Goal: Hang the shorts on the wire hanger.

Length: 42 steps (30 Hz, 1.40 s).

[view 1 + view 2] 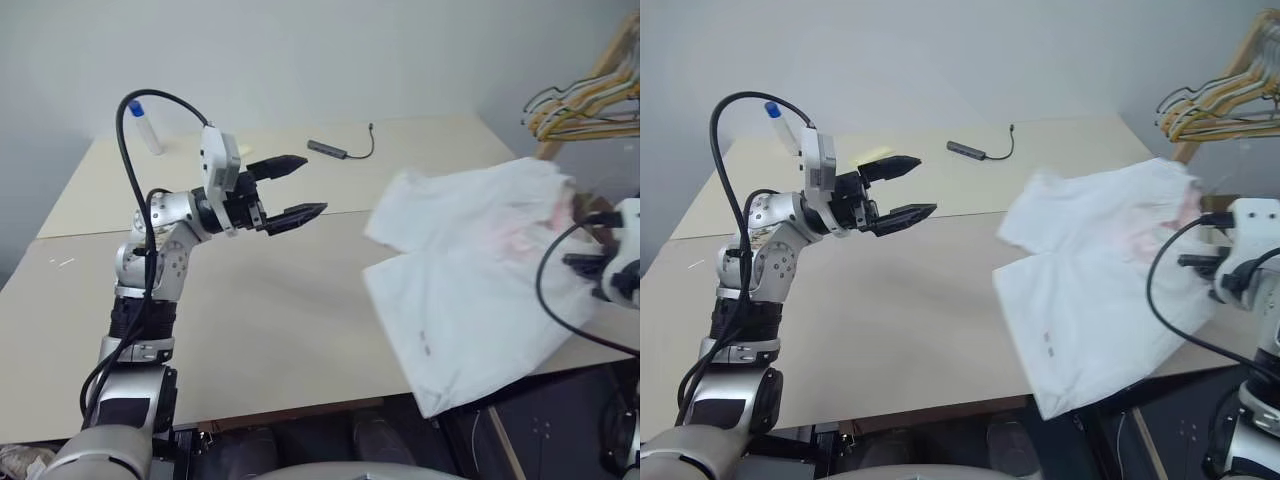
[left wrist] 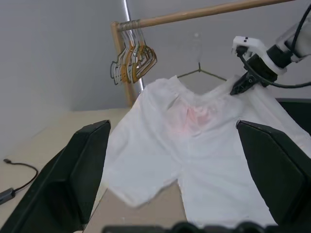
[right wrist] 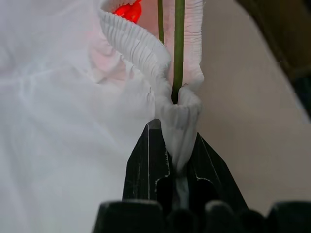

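The table (image 1: 250, 330) bears little beyond a cable adapter (image 1: 330, 150) and a bottle (image 1: 146, 125) at its far side. The shorts (image 1: 480, 270) hang over the table's right edge, waistband raised toward the rack (image 2: 194, 14). The wire hanger (image 3: 178, 48) sits inside the waistband, its olive wire running into the gathered elastic. The right gripper (image 3: 172, 160) is clenched on the waistband and the wire together. The left gripper (image 1: 285, 190) is released, jaws wide, well apart from the cloth. Judgement: the pinch should stay firm while the hook is lifted to the rack; any slackening risks the elastic slipping off the wire.
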### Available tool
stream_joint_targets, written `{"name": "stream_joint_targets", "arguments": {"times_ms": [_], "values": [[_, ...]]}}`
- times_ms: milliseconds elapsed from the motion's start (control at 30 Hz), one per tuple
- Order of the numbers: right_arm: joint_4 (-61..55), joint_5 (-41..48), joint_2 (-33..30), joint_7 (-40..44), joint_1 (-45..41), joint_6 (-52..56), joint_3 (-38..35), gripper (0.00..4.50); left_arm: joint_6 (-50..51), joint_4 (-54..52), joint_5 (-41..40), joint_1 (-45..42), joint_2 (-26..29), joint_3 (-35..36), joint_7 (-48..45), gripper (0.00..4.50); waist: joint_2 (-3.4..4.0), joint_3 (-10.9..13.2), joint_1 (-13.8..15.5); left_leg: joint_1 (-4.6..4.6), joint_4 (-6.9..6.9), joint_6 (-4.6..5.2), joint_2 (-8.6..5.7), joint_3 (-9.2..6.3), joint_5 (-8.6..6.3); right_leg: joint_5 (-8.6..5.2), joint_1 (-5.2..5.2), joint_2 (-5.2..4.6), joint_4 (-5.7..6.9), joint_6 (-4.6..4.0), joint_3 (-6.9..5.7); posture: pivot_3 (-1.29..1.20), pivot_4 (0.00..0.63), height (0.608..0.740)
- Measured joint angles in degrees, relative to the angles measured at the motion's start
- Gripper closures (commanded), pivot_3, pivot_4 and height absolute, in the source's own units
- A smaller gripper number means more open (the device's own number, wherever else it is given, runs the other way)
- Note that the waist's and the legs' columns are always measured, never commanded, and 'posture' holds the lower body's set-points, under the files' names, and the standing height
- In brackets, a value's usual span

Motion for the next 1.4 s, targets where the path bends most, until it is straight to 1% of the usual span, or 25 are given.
{"name": "stream_joint_targets", "arguments": {"times_ms": [133, 233, 367, 433, 567, 800, 967, 1167, 1333, 1400], "values": [[3.4, -4.0, -0.3, -5.3, -1.3, -0.1, -1.2, 4.50, -0.4, 0.5, -0.1, -0.3, 0.6, 0.0, -1.0, 0.01, 0.10, -0.1, -2.5, 0.05, -0.09, 0.00, 0.01, 0.05, 0.00, 0.00, 0.02, 0.02, -0.02, 0.00, 0.14, -0.24, 0.000, 0.740], [6.0, -7.3, 2.2, -10.9, -5.9, -1.7, -4.0, 4.50, -0.4, 0.6, -1.3, -0.7, 0.4, 0.3, -1.4, 0.01, 0.38, -0.2, -3.9, 0.09, -0.09, 0.00, -0.02, 0.09, 0.00, -0.01, 0.08, -0.02, -0.01, 0.03, 0.23, -0.25, 0.000, 0.740], [10.6, -10.8, 5.0, -18.2, -11.7, -7.5, -5.4, 4.50, -1.1, 0.9, -1.2, -1.1, 0.4, 0.3, -1.7, 0.01, 0.55, -0.3, -5.2, 0.67, -0.35, 0.00, -0.01, 0.06, 0.00, -0.03, 0.69, 0.02, -0.24, 0.05, 0.17, -0.24, 0.000, 0.740], [13.3, -12.4, 5.7, -21.6, -13.6, -10.6, -5.7, 4.50, -1.8, 1.4, -1.1, -1.4, 0.4, 0.3, -1.5, 0.01, 0.59, -0.3, -5.3, 0.96, -0.48, 0.00, -0.01, 0.08, 0.00, -0.04, 0.93, 0.02, -0.40, 0.06, 0.19, -0.24, 0.000, 0.740], [19.8, -13.4, 6.8, -27.4, -19.8, -16.7, -9.0, 4.50, -2.1, 1.8, -1.1, -1.7, 0.5, 0.4, -1.5, 0.01, 0.72, -0.4, -5.5, 0.97, -0.51, 0.00, -0.02, 0.09, 0.00, -0.03, 0.97, 0.01, -0.49, 0.06, 0.20, -0.24, 0.000, 0.740], [30.8, -12.5, 6.5, -32.2, -26.2, -25.4, -13.5, 4.50, -3.4, 2.1, -1.2, -2.0, 1.3, 0.9, -1.6, 0.01, 0.73, -0.4, -5.3, 0.96, -0.52, 0.00, -0.02, 0.10, 0.00, -0.03, 1.02, -0.01, -0.62, 0.06, 0.20, -0.23, 0.000, 0.740], [40.6, -11.2, 3.8, -34.8, -30.6, -27.0, -16.3, 4.50, -3.8, 2.0, -2.9, -2.0, 1.5, 2.4, -2.5, 0.01, 0.80, -0.4, -5.2, 0.98, -0.55, 0.01, -0.02, 0.12, 0.00, -0.03, 1.03, 0.00, -0.65, 0.06, 0.20, -0.23, 0.000, 0.740], [48.4, -9.5, 3.1, -40.0, -34.9, -27.7, -18.7, 4.50, -3.9, 2.0, -3.5, -2.0, 1.7, 2.9, -3.0, 0.01, 0.86, -0.4, -5.3, 1.02, -0.57, 0.01, -0.01, 0.14, 0.00, -0.03, 1.06, 0.02, -0.67, 0.06, 0.23, -0.23, 0.000, 0.740], [51.9, -8.0, 2.4, -42.7, -36.3, -29.7, -18.9, 4.50, -4.0, 2.0, -3.5, -2.1, 1.7, 2.9, -3.1, 0.01, 0.84, -0.4, -5.2, 0.99, -0.57, 0.01, -0.02, 0.14, 0.00, -0.04, 1.07, 0.01, -0.73, 0.07, 0.21, -0.23, 0.000, 0.740], [52.1, -8.1, 2.0, -42.3, -35.1, -30.9, -17.1, 4.50, -4.0, 2.0, -3.5, -2.3, 1.7, 2.9, -3.1, 0.01, 0.84, -0.4, -5.1, 0.98, -0.57, 0.01, -0.02, 0.14, 0.00, -0.04, 1.07, 0.01, -0.74, 0.08, 0.21, -0.22, 0.000, 0.740]]}}
